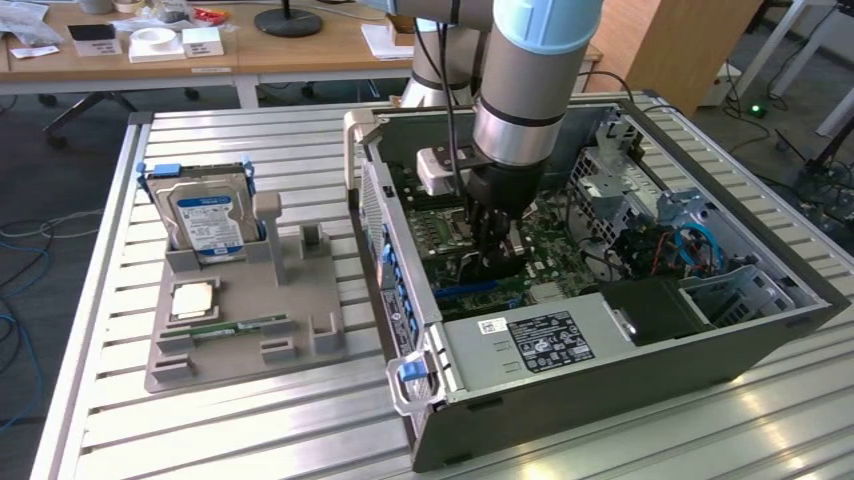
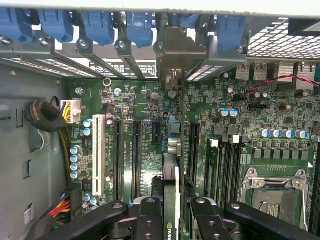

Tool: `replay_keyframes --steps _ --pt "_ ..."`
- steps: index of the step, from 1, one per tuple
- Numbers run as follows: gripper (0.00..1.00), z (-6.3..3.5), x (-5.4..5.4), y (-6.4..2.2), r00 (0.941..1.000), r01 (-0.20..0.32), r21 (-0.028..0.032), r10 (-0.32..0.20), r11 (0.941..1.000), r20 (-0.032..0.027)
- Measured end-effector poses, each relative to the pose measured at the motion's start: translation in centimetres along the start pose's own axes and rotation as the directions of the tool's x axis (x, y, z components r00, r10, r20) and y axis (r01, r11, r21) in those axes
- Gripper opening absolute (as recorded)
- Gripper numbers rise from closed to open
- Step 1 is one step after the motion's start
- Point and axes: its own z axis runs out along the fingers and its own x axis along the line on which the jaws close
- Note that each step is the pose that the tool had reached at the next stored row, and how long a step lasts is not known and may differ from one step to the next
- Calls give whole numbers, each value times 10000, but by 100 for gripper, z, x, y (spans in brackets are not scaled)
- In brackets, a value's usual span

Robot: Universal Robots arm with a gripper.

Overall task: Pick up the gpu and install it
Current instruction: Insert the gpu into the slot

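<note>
Here, gpu (image 2: 171,212) held on edge inside the open computer case (image 1: 601,395).
The gripper's (image 1: 494,262) fingers (image 2: 149,222) clamp the card over the motherboard (image 2: 135,100); the case lies by the worktop's (image 1: 254,420) edge on the exterior view's right.

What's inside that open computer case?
In the case, a green motherboard with slots, a CPU socket and cables. The gripper holds the gpu edge-on over the board; the card covers the slot beneath it.

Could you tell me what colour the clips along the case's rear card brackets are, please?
The clips are blue, clearest in the wrist view.
</note>
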Motion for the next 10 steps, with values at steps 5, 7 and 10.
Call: replay_keyframes --steps 5,7,10 --pt "26 8 0 0 10000 0 0 0 10000 0" --pt "26 9 0 0 10000 0 0 0 10000 0" --pt "26 17 0 0 10000 0 1 0 10000 2"
